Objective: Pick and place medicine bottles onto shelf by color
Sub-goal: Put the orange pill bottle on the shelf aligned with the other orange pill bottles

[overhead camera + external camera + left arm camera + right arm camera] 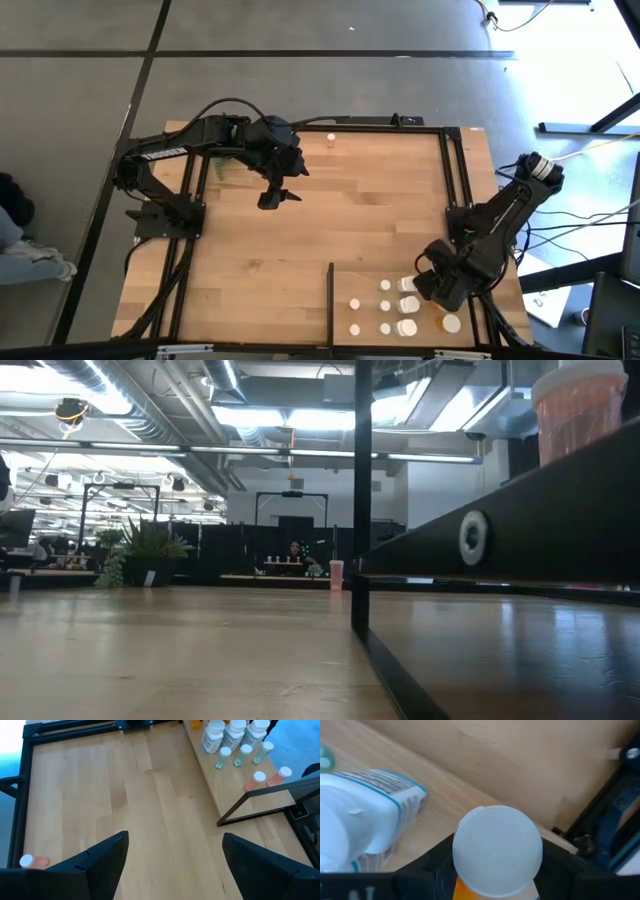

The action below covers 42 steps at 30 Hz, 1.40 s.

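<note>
Presently we find the right hand [447,290] over the shelf [365,278] at the table's [300,240] near right corner, its fingers [570,862] set either side of an amber bottle with a white cap [497,851]; we cannot tell whether they press it. The left hand [274,198] hangs above the table's far middle, fingers wide apart, holding nothing. Beside the right hand stands a white labelled bottle [365,815]; further white-capped medicine bottles [385,305] stand in rows on the shelf, bordered by a black strip [331,300]. One small bottle [331,139] stands alone near the far edge. Beyond lies an office room with plants [150,550].
</note>
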### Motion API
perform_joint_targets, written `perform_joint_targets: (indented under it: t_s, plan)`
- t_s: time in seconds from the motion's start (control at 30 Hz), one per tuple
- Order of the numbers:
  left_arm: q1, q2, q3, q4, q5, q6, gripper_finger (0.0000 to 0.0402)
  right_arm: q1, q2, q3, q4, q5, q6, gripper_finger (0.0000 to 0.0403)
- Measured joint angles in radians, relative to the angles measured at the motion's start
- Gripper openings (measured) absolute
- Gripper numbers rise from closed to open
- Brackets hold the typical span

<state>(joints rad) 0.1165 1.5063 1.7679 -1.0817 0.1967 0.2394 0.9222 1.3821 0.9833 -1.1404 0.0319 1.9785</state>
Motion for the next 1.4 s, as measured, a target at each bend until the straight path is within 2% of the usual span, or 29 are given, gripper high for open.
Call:
perform_joint_targets:
  t_s: [0.43,0.87,1.4]
  plan:
    - [0.0,0.0,0.0,0.0,0.0,0.0,0.0316,0.0,0.016,0.0,0.038,-0.008,0.002,0.0208]
    - [0.0,0.0,0.0,0.0,0.0,0.0,0.0316,-0.001,0.016,0.0,0.035,-0.008,-0.022,0.0256]
    - [0.0,0.0,-0.001,-0.002,0.0,0.0,0.0316,-0.001,-0.04,0.0,0.031,-0.008,-0.023,0.0258]
